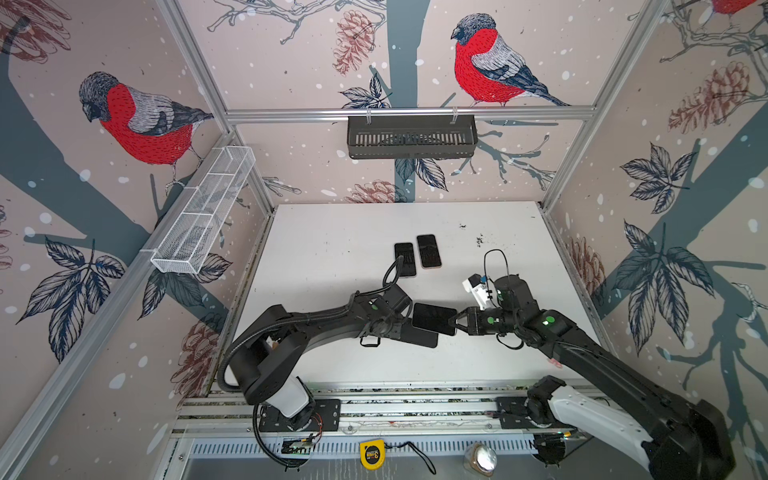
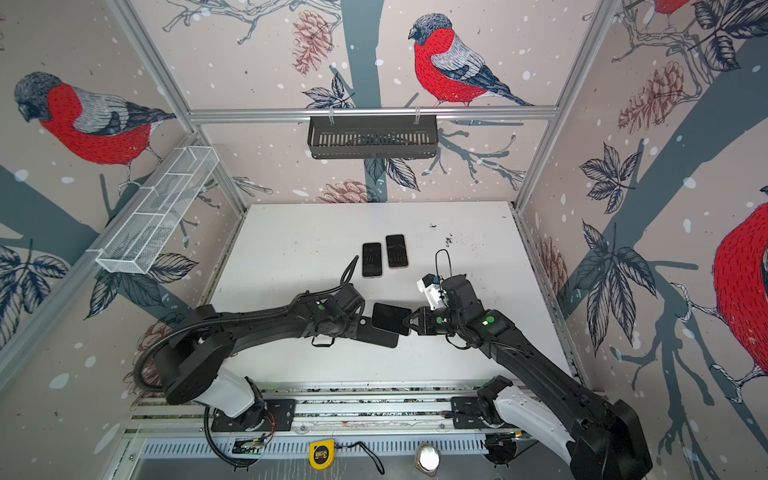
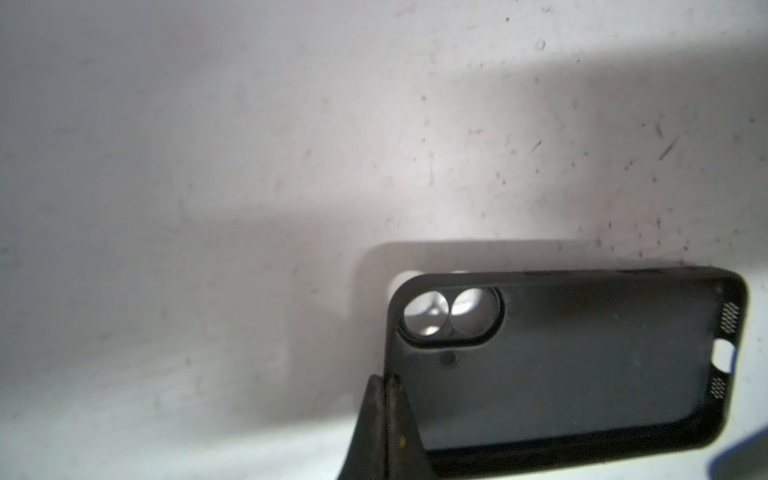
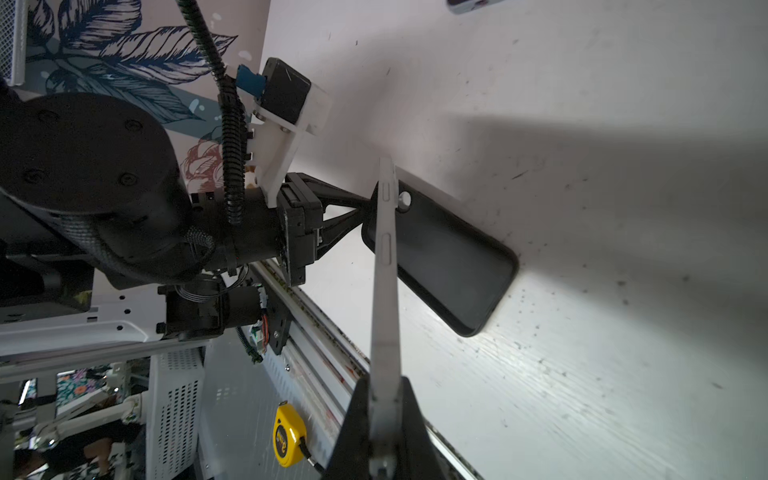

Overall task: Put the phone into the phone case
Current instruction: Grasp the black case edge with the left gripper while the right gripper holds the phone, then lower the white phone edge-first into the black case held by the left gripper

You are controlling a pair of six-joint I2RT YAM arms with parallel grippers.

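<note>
The white counter (image 1: 332, 232) takes up the floor of the cell, and both arms reach in from its near edge and meet over the middle. Well behind them, two spare phones (image 1: 405, 259) (image 1: 429, 250) lie flat side by side, out of the way.

The phone case (image 1: 424, 338) is the lower of the two dark slabs between the arms. The left tool (image 1: 405, 330) is clenched on its rim beside the camera cutout (image 3: 451, 316), and I judge the hollow side faces up, which leaves the whole opening free from above. It hangs low over the counter and casts a shadow under itself; I cannot tell whether its far end touches the surface.

The phone (image 1: 434, 318) sits just above the case, dark screen up, overlapping it in both top views. The right tool (image 1: 457, 322) grips it by one short end, so the opposite end stays clear to enter first. In the right wrist view the phone shows edge-on (image 4: 384, 270), its far end near the cutout end of the case (image 4: 449, 257). Whether they touch I cannot tell.

By my reading this is the lining-up step: the phone is not yet in the case, and its edges need squaring to the rim before it is pressed in
</note>
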